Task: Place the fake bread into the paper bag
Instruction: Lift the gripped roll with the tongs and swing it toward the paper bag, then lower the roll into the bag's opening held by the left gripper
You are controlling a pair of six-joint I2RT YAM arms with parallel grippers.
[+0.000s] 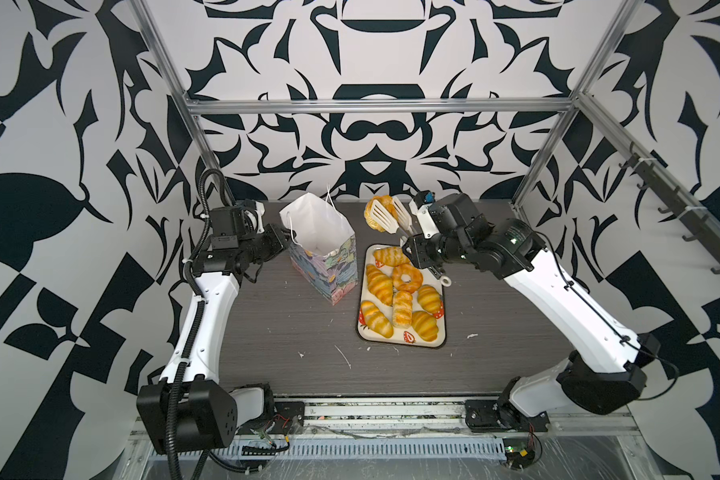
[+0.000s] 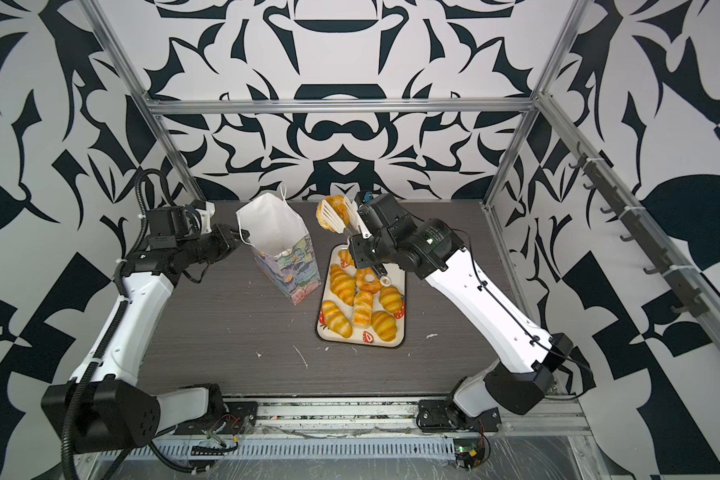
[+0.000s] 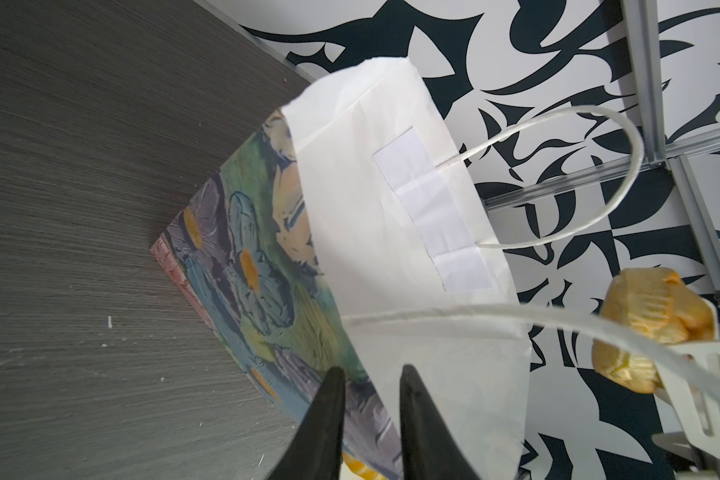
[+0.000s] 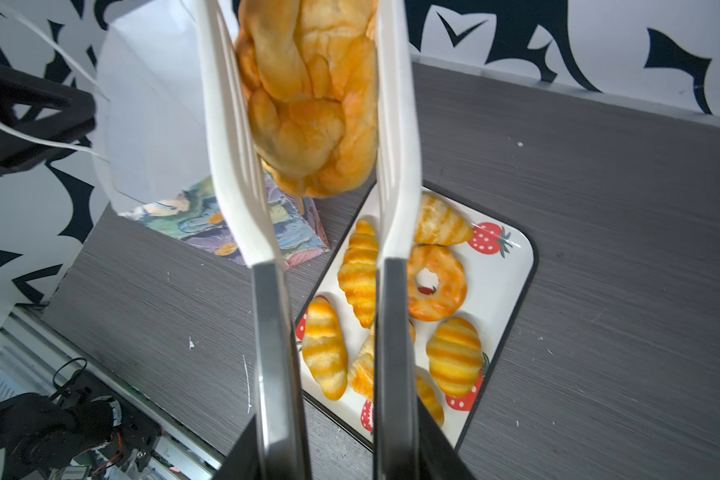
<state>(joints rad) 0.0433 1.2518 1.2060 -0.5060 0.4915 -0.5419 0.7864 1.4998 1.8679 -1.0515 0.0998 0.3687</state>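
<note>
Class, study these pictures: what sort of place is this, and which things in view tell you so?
Probably a robot test cell, not a bakery: a left arm and right arm bolted to a rail, an aluminium frame with black-and-white patterned panels enclosing the table, and toy pastries on a strawberry tray.

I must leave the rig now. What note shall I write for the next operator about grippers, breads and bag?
Left gripper: jaws astride the rim of the upright pastel-printed paper bag; firm grip unclear.
Right gripper: shut on white slotted plastic tongs, which clamp a golden round swirl bun in the air beside the bag's mouth.
Done: bun picked up; bag's contents unclear.
To do: drop the bun in, then move seven glossy golden toy pastries from the cream strawberry-printed tray.
</note>
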